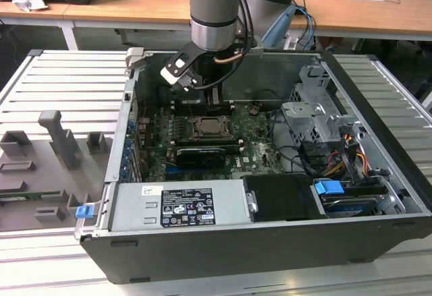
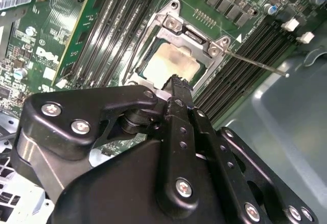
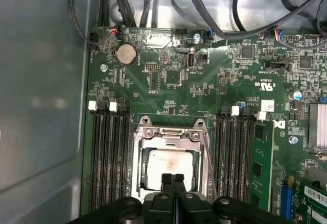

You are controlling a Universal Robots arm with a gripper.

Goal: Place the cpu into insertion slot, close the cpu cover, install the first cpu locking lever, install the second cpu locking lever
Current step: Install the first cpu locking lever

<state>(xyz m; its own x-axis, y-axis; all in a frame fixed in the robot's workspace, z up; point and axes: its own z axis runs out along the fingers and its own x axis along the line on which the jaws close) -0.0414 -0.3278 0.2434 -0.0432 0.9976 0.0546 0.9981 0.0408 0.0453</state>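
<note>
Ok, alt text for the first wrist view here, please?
The gripper, fingers shut together, hangs over the near edge of the cpu, which lies on the green motherboard, framed by the silvery cpu cover. Black memory slots flank it, with a coin cell battery and cables farther off.

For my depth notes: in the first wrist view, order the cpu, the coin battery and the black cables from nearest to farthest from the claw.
1. cpu, right at the claw.
2. coin battery, on the green board beyond the cpu.
3. black cables, past the board's far edge.
</note>
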